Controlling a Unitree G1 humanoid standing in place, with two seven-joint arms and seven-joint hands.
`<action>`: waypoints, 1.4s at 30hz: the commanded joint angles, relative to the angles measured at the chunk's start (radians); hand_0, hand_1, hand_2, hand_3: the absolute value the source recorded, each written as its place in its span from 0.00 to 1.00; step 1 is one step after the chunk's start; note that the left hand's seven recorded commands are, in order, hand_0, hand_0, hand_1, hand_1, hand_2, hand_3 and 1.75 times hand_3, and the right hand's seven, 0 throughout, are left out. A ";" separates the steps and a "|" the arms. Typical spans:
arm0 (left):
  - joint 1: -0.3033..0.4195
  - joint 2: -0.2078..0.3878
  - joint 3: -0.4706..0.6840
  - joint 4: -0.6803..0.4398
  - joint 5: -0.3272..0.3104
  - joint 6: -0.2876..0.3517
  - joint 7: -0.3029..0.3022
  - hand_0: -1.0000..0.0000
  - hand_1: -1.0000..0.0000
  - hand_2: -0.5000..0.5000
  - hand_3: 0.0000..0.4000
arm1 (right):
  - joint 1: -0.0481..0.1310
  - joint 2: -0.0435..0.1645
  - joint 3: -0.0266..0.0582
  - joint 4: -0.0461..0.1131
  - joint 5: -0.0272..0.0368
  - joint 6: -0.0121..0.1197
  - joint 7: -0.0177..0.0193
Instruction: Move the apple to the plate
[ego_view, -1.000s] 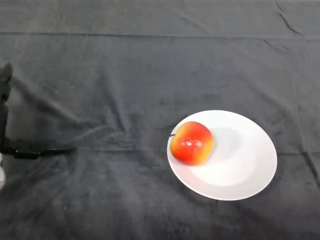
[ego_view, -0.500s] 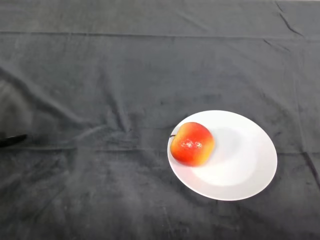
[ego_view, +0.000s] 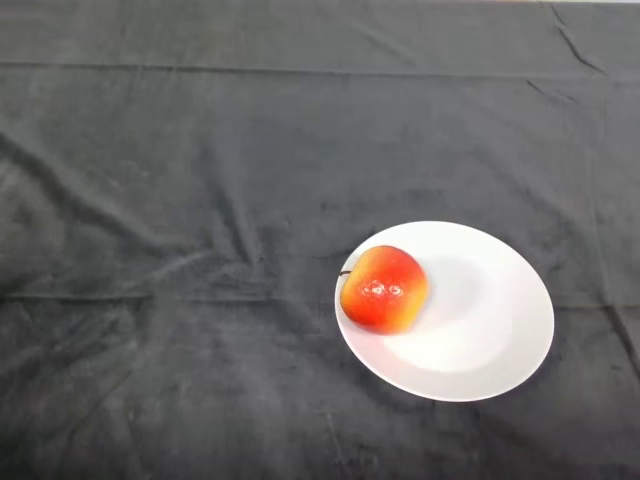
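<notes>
Since half a second ago, the dark tip we saw at the left edge has gone from our view, and the bit of arm and hand that showed there a second ago is gone as well; nothing of the robot shows now, so we cannot tell how the hand is set. Neither the apple nor the plate has shifted over that time.

We count one apple (ego_view: 385, 289) and one plate (ego_view: 490, 330). Our apple, red blending to yellow-orange, sits on the left part of the white plate, close to its left rim, with a short dark stem poking out toward the left. It rests fully within the rim. We see the plate lying on the dark cloth (ego_view: 200, 200) right of centre and toward the near side, and the cloth is creased in soft folds across the table.

We can read no label or writing on the apple, the plate or the cloth
</notes>
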 joint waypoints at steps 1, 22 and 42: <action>0.021 0.074 0.038 0.038 -0.026 0.020 -0.005 1.00 1.00 0.50 0.00 | -0.011 -0.019 -0.0033 -0.003 0.0174 -0.007 0.0019; 0.021 0.068 0.304 0.024 -0.232 0.103 0.041 1.00 1.00 0.50 0.00 | -0.012 -0.020 -0.0038 -0.001 0.0178 -0.007 0.0025; 0.019 0.055 0.377 -0.009 -0.262 0.114 0.022 1.00 1.00 0.50 0.00 | -0.013 -0.021 -0.0041 0.000 0.0180 -0.008 0.0033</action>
